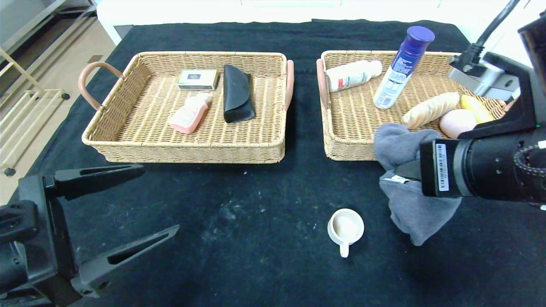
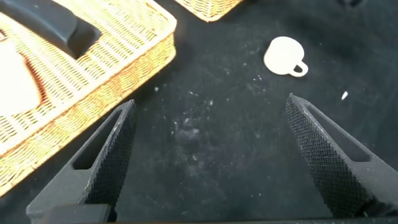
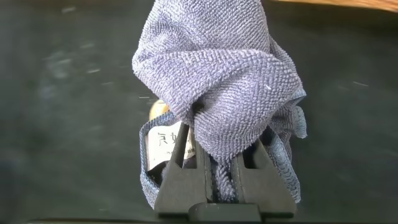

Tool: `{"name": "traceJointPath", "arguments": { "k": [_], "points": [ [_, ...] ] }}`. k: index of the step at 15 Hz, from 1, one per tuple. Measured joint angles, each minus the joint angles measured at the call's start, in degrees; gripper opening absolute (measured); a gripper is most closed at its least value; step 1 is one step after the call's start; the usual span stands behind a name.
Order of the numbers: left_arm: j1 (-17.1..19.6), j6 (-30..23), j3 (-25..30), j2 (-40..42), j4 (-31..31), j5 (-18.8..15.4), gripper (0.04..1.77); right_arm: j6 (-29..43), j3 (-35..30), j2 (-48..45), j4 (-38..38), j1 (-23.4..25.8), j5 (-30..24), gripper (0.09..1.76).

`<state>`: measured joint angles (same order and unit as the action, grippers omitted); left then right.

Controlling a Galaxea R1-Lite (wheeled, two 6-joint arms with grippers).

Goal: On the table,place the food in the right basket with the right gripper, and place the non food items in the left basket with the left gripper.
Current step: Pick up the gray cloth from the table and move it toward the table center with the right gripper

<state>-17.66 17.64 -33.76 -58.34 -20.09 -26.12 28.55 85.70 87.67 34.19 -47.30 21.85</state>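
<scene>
My right gripper [image 3: 214, 163], clamped on the grey terry cloth [image 1: 407, 179], hangs beside the right wicker basket [image 1: 341, 147]; my left gripper [image 1: 128, 213] waits open.

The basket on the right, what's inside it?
The right basket holds a white bottle, a blue-capped spray can, a bread roll, something pink and something yellow. The right arm covers its near corner.

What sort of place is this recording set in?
Probably a lab or test bench staged for sorting: a table under black cloth, two wicker baskets of household items, metal racking at the side.
</scene>
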Motion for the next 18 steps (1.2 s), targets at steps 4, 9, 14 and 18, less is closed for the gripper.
{"name": "traceJointPath", "arguments": {
  "k": [4,9,14,18],
  "points": [
    [1.0,-0.65,-1.02,0.46,0.26,0.06,1.72,0.05,7.19,6.06,-0.27,-4.51,-4.79,0.25],
    [1.9,-0.67,-1.96,2.28,0.85,0.06,1.72,0.66,13.0,14.31,-5.64,-8.92,-8.23,0.25],
    [2.04,-0.26,-3.45,5.4,3.39,0.17,1.72,-2.93,13.53,22.49,-18.41,-13.81,-8.46,0.25],
    [2.1,-0.3,-3.61,6.58,3.34,0.46,1.72,-6.56,13.56,28.61,-30.09,-15.63,-8.29,0.25]
  ]
}}
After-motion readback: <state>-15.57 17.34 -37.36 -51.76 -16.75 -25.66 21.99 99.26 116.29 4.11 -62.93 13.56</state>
